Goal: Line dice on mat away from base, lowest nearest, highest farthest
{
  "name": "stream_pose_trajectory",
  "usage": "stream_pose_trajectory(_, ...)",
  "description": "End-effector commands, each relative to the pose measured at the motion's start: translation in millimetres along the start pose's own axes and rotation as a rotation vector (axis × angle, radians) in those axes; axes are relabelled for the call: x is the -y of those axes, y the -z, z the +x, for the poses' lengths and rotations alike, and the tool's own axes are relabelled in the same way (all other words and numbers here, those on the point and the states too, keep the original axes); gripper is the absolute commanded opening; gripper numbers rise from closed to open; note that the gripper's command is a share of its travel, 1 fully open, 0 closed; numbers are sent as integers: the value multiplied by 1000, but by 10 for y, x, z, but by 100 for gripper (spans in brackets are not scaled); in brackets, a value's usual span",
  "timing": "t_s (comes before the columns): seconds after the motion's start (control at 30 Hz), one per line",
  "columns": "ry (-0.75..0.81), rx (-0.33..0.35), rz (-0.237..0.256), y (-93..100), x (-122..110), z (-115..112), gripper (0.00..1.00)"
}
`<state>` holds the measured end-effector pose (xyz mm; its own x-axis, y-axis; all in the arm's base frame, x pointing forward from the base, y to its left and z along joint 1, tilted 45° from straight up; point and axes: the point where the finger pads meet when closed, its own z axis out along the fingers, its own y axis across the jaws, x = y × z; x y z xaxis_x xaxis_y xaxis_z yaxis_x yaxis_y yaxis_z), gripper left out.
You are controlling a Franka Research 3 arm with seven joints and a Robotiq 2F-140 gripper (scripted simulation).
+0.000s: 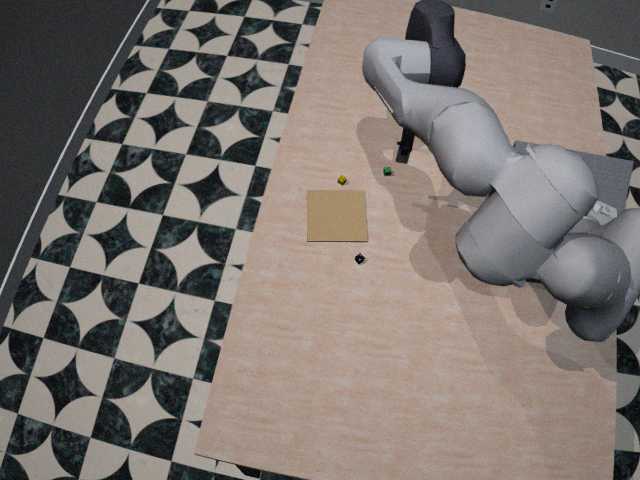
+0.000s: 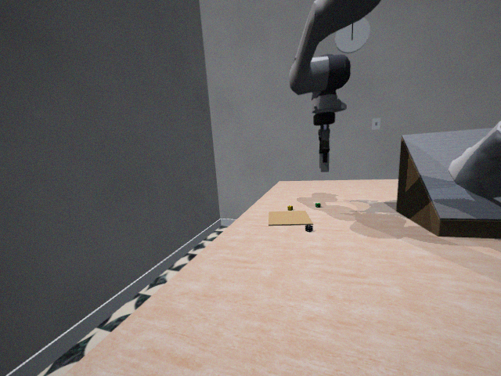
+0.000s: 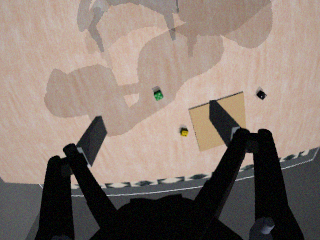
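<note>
your gripper (image 1: pixel 403 155) (image 2: pixel 324 164) (image 3: pixel 155 117) is wide open, holding nothing; the green die (image 1: pixel 387 171) (image 2: pixel 317 204) (image 3: pixel 158 95) looks light and hard: pinch opposite sides low.

Top looks steeply down, exterior low along the table, wrist down past the hand (image 3: pixel 159 134); all share the mat (image 1: pixel 337 215) (image 2: pixel 290 218) (image 3: pixel 201 131).
</note>
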<state>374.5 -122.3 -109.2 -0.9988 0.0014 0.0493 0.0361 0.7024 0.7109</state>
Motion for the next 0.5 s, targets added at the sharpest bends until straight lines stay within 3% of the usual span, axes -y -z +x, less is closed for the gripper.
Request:
stream_pose_trajectory(0.0,-9,-2,2,-4,7,2,100)
stream_pose_trajectory(0.23,-9,-2,1,-74,8,2,100)
stream_pose_trajectory(0.47,-9,-2,1,-539,13,5,100)
